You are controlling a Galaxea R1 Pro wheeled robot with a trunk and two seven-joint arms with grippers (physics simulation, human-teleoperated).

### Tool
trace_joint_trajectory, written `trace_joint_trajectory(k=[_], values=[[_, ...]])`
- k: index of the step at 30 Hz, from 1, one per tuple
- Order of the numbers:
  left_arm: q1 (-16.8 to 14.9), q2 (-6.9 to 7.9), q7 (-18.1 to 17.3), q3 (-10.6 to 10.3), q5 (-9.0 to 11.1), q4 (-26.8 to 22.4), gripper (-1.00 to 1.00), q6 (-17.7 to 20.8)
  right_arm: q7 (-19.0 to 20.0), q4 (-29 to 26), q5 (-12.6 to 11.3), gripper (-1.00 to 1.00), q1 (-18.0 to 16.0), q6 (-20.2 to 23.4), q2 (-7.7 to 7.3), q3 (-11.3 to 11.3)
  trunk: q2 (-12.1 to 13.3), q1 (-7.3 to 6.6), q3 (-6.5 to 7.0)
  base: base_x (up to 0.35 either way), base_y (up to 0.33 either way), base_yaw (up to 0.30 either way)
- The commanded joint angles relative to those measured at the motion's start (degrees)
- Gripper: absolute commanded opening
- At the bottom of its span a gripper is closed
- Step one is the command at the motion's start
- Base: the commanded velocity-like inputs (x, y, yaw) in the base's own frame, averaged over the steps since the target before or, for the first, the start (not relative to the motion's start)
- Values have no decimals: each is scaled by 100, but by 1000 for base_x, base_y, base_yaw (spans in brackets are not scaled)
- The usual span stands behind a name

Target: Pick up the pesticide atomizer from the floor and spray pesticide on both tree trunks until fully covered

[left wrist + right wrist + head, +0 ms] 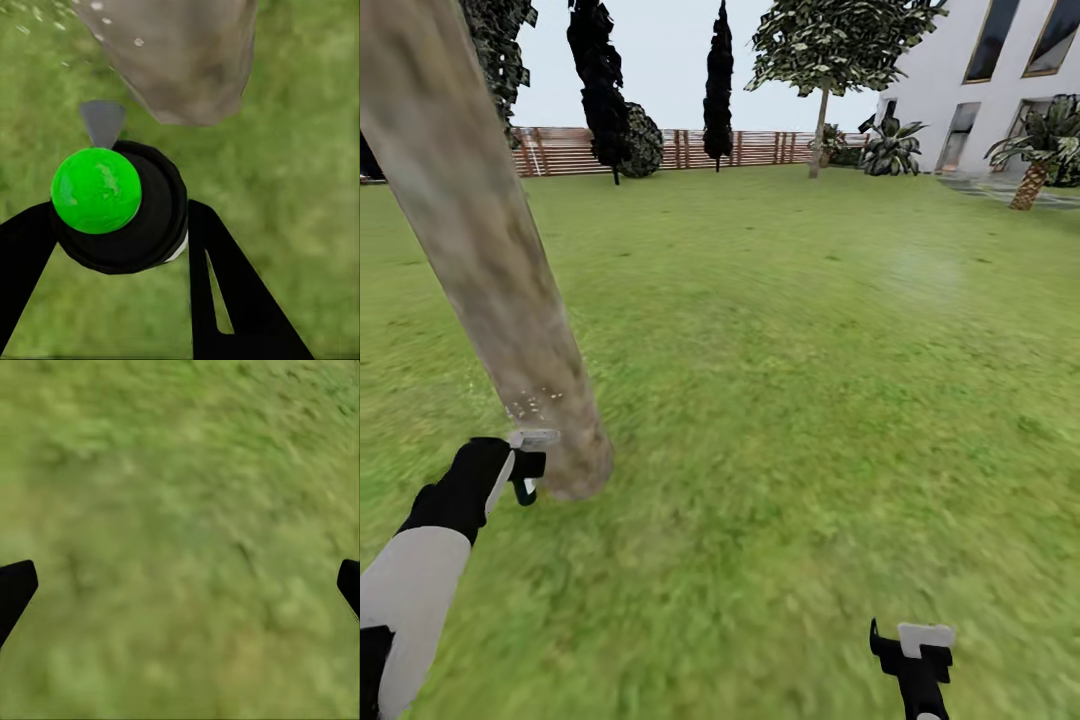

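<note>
Garden lawn [810,380], green grass, blurred: one, seen in all three views.

Tree trunk [480,250], mottled beige-grey, thick, leaning across the head view: one near. Its base meets the grass just beside the left hand. The left wrist view shows the same trunk [180,52] close ahead of the atomizer.

Second tree [825,50], pale slim trunk and green crown: one, far off by the fence, shown by the head view alone.

Pesticide [535,403], fine white specks: one small cluster on the near trunk low down; the left wrist view also shows specks [97,7] on and beside the bark.

Pesticide atomizer [120,206]: one, black round body with bright green cap and a grey nozzle pointing at the trunk. The head view gives only a small dark bit of it with a white patch, just below the left gripper.

Left hand [520,470]: one, its two black fingers [225,292] closed against the atomizer's sides, holding it.

Right hand [912,645]: one, low in the head view, well apart from the trunk. The right wrist view shows its fingertips [15,589] spread wide over bare grass, holding nothing.

Wooden fence [760,147], brown slats: one run. Near-black column trees [718,80]: two. White house [1000,80]: one.
</note>
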Motion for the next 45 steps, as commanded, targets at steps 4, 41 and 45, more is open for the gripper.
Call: trace_joint_trajectory(k=[4,41,45], values=[[44,-145,1,-9,52,-23,-100,-32,0,0,-8,100,0,0,0,-6,0,0,0,230,-184,24],[1082,-234,384,603,11,611,-100,-1517,9,1,-1,100,0,0,8,0,0,0,0,122,-85,111],[1083,-254,398,613,42,781,-100,-1828,9,8,0,100,0,0,9,1,0,0,0,180,-63,243]])
